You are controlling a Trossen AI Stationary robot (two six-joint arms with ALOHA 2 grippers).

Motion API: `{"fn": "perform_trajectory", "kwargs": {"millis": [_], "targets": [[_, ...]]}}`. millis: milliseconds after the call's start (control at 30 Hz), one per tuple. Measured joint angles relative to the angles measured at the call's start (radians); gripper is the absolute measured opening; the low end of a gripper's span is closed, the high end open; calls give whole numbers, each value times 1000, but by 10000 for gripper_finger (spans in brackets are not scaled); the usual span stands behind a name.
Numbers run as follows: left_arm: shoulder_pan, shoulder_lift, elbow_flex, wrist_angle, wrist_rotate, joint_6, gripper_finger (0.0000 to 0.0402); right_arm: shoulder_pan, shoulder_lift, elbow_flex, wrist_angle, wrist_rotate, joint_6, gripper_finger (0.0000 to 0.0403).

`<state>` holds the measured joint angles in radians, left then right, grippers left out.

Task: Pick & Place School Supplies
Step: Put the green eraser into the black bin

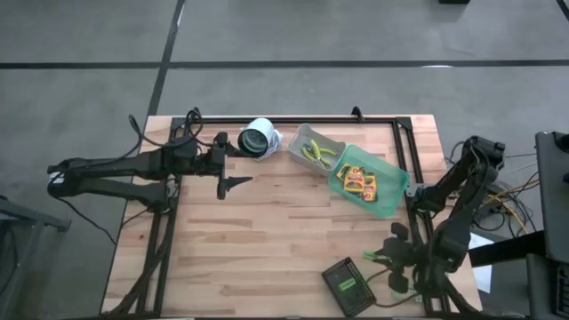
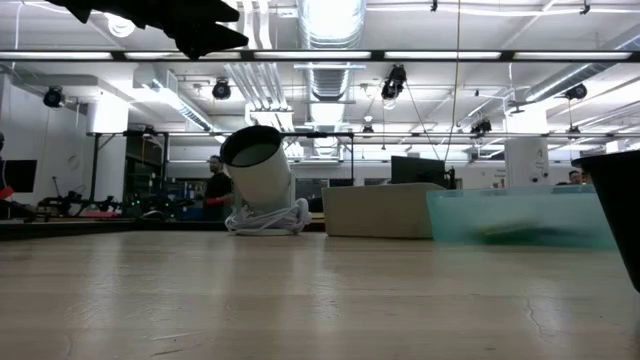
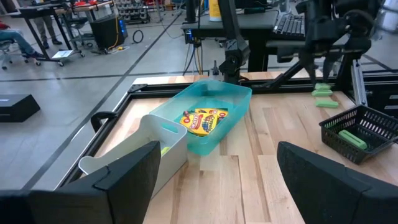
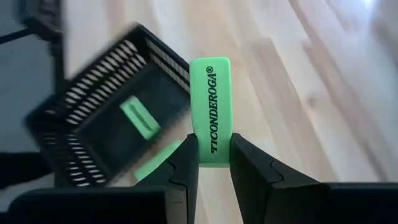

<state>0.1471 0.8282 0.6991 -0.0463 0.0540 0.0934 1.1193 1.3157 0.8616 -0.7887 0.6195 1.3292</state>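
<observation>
Right pincer (image 4: 214,163) clamps one green block (image 4: 210,109) beside the dark tray (image 4: 68,118) holding another; left pincer (image 3: 214,177) gapes empty.

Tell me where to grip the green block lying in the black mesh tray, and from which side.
Grip the flat bright green block across its two long edges, coming straight down from above. It lies flat on the floor of the black mesh tray, whose raised walls probably block any sideways approach.
</observation>
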Motion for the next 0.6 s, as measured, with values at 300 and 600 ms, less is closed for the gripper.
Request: {"fn": "perform_trajectory", "kwargs": {"millis": [300, 600], "targets": [[0, 0, 0, 0, 0, 0, 328, -1, -18, 0, 132, 6, -312, 70], [0, 0, 0, 0, 0, 0, 328, -1, 101, -3, 206, -29, -333, 70]]}}
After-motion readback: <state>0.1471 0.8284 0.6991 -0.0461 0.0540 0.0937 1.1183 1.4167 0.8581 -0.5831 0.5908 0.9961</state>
